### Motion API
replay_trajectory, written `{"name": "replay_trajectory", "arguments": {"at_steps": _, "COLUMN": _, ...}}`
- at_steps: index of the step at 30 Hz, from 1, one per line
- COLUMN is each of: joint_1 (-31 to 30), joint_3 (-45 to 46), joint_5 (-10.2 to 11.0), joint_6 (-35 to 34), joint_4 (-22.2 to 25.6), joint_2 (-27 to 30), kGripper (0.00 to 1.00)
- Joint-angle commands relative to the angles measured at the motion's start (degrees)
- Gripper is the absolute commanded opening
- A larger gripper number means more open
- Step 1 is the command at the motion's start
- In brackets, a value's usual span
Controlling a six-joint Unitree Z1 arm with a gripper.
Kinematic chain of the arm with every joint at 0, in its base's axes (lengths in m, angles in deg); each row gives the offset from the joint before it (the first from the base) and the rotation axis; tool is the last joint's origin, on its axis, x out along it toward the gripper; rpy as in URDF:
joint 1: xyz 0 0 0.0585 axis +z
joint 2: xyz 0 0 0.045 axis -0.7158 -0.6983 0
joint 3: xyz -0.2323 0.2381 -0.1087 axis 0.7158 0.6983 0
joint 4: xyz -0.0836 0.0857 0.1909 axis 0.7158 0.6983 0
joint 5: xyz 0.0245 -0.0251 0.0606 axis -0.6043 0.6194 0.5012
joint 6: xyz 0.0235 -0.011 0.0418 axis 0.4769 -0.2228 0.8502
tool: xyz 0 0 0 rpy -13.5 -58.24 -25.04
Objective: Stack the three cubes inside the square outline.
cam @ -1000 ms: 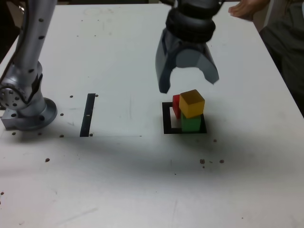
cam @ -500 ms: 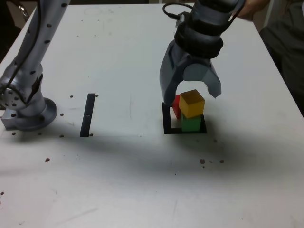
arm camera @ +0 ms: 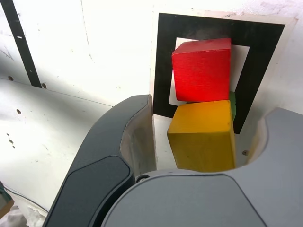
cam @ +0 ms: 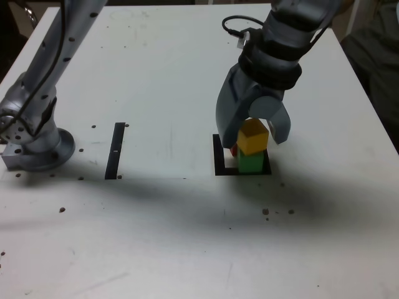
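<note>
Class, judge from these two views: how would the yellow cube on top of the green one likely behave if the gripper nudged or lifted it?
The yellow cube looks solid and flat-faced, so probably rigid, unlikely to roll. Perched on the green cube, a sideways nudge might slide it off. The open gripper straddles it, so lifting seems feasible.

Matt painted yellow cube (arm camera: pixel 202 137) and red cube (arm camera: pixel 202 69); smooth grey plastic tool (arm camera: pixel 201 142).

A white table (cam: pixel 156 75) carries everything. On it lie a square outline (cam: pixel 218 163), a narrow black strip (cam: pixel 115 151), and the arm's base (cam: pixel 37 149). Inside the outline sit a green cube (cam: pixel 251 162) and a red cube (arm camera: pixel 202 70).
</note>
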Motion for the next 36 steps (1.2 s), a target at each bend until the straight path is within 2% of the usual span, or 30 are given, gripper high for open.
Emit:
{"name": "replay_trajectory", "arguments": {"at_steps": 1, "joint_1": -0.19, "joint_3": -0.59, "joint_5": 0.45, "joint_6": -0.13, "joint_4": 0.45, "joint_2": -0.26, "kGripper": 0.39}}
{"name": "replay_trajectory", "arguments": {"at_steps": 3, "joint_1": -0.31, "joint_3": -0.88, "joint_5": 0.69, "joint_6": -0.12, "joint_4": 0.39, "joint_2": -0.25, "kGripper": 0.30}}
{"name": "replay_trajectory", "arguments": {"at_steps": 5, "joint_1": -0.41, "joint_3": -1.09, "joint_5": 0.79, "joint_6": -0.11, "joint_4": 0.39, "joint_2": -0.24, "kGripper": 0.26}}
{"name": "replay_trajectory", "arguments": {"at_steps": 25, "joint_1": -0.64, "joint_3": -1.43, "joint_5": 0.09, "joint_6": 0.30, "joint_4": 0.65, "joint_2": 0.13, "kGripper": 0.25}}
{"name": "replay_trajectory", "arguments": {"at_steps": 36, "joint_1": -0.35, "joint_3": -1.53, "joint_5": 2.67, "joint_6": 1.22, "joint_4": 1.28, "joint_2": 2.39, "kGripper": 0.25}}
